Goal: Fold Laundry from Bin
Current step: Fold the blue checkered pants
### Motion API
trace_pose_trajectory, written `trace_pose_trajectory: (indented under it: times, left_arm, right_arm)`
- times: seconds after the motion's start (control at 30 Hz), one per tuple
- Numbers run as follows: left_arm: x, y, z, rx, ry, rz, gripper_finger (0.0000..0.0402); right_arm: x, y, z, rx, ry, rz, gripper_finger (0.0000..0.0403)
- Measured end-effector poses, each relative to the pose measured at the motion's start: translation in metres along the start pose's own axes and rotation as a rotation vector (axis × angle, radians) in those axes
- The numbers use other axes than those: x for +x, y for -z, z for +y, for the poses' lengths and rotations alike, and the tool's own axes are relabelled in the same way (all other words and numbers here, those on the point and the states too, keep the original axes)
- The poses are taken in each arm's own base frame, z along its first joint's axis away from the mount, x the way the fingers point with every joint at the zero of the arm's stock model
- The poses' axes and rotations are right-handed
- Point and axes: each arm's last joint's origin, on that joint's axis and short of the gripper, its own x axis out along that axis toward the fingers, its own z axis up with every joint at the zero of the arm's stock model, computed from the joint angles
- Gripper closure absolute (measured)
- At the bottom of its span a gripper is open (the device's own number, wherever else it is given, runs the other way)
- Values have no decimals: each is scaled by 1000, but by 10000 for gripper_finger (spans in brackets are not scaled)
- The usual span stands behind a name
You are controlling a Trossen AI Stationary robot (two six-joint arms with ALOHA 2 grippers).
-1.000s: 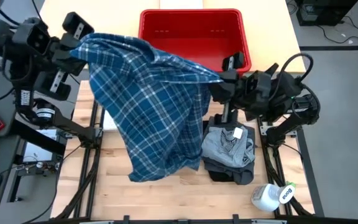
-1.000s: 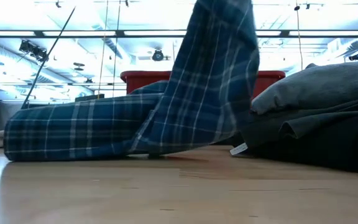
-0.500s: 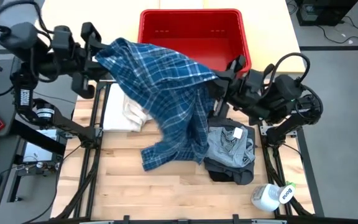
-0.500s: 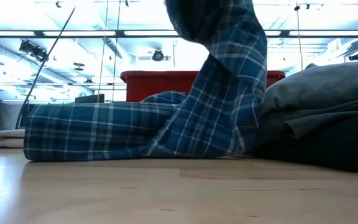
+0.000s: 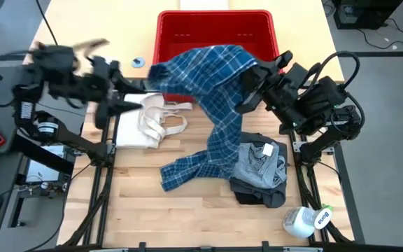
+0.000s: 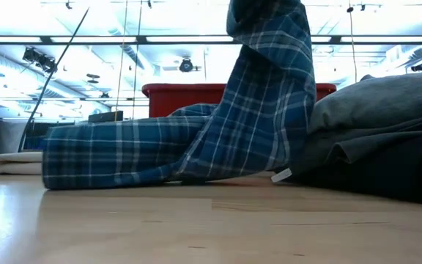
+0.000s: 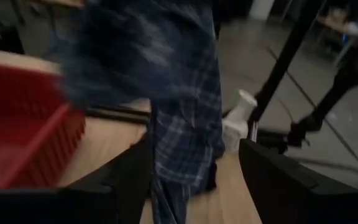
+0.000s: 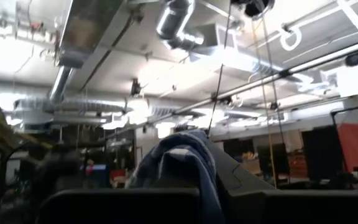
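The blue-and-white plaid shirt [image 5: 215, 105] hangs from the right gripper [image 5: 249, 78], pinched shut on its top, trailing diagonally down to the table toward the left gripper [image 5: 133, 94], whose fingers stand spread and empty, well above its loose end.

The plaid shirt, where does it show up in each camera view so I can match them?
High view: plaid shirt at centre, draped from the right gripper down onto the table.
Low view: shirt centre, rising out of the top.
Left wrist view: shirt hanging mid-picture.
Right wrist view: shirt bunched at centre.
Shared landmark: the red bin, in all but the right wrist view.
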Motion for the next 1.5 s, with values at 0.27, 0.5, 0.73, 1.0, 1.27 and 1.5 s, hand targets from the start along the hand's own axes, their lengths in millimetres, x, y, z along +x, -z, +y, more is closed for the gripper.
trace_pose_trajectory:
  times: [0.27,0.5,0.73,1.0,1.27,1.5]
  left_arm:
    - [53,33,-9,26,-17,112,190]
    - [120,84,-13,-60,28,124,206]
    - [160,121,-2,-177,13,73,207]
    - [179,141,7,-285,139,10,207]
    - [191,145,5,-291,176,-21,207]
    - [204,147,2,-301,213,-36,212]
  right_arm:
    - [9,-1,-11,10,60,-81,397]
    - [18,0,-14,-8,98,-111,397]
    - [23,-3,-13,-52,81,-74,397]
    - [24,-1,-12,-67,77,-52,397]
    - [23,2,-11,-83,90,-16,397]
    - [24,4,-10,-99,84,9,396]
